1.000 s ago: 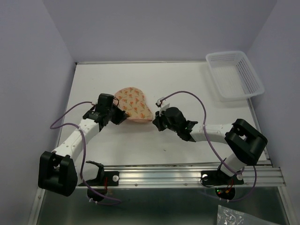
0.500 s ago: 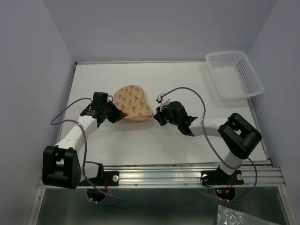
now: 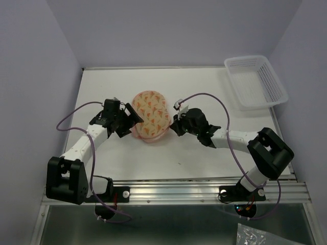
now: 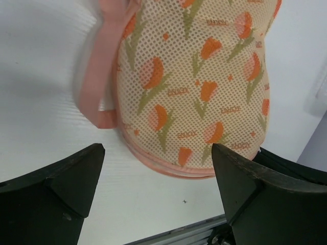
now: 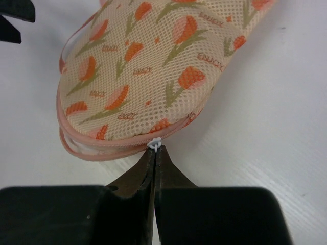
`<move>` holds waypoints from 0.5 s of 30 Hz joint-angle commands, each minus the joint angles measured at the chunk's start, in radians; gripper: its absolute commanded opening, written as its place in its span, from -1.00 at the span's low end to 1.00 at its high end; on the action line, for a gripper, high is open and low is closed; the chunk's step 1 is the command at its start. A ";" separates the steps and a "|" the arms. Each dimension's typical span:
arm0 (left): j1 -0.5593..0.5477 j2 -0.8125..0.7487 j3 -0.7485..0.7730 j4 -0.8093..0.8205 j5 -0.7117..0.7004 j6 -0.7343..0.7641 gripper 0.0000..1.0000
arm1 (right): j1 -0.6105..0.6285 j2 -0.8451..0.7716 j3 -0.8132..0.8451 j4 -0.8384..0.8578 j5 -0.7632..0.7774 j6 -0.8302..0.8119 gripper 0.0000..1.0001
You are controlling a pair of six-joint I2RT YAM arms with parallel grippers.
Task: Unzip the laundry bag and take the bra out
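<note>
My left wrist view cuts the laundry bag (image 4: 194,87) off at its top edge and blurs the pink loop (image 4: 94,97). The right gripper (image 5: 155,153) pinches the tiny white zip pull (image 5: 155,143) at its tips.

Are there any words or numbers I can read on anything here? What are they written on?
laundry bag: one short word in small capital letters, printed again and again beside the tulips; too small and blurred to read for sure.
basket: no words, numbers or signs to be seen.
table: no words, numbers or signs to be seen.
</note>
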 commanded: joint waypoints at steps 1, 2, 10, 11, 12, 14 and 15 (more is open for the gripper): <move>-0.075 -0.053 0.027 -0.015 -0.035 0.011 0.98 | 0.059 -0.035 0.031 -0.101 -0.017 0.103 -0.99; -0.091 -0.056 0.021 -0.015 -0.035 -0.003 0.98 | 0.073 -0.031 0.048 -0.136 -0.005 0.131 -0.99; -0.234 -0.113 -0.134 0.116 0.023 -0.193 0.98 | 0.197 0.014 0.127 -0.193 0.150 0.305 -0.99; -0.241 -0.125 -0.146 0.114 0.011 -0.210 0.98 | 0.206 0.019 0.128 -0.189 0.154 0.321 -0.99; -0.249 -0.159 -0.174 0.114 -0.006 -0.245 0.98 | 0.215 0.031 0.130 -0.189 0.170 0.350 -0.99; -0.254 -0.197 -0.198 0.106 -0.018 -0.271 0.98 | 0.244 0.035 0.128 -0.178 0.185 0.381 -0.99; -0.255 -0.232 -0.218 0.096 -0.029 -0.297 0.98 | 0.254 0.035 0.128 -0.175 0.208 0.391 -0.99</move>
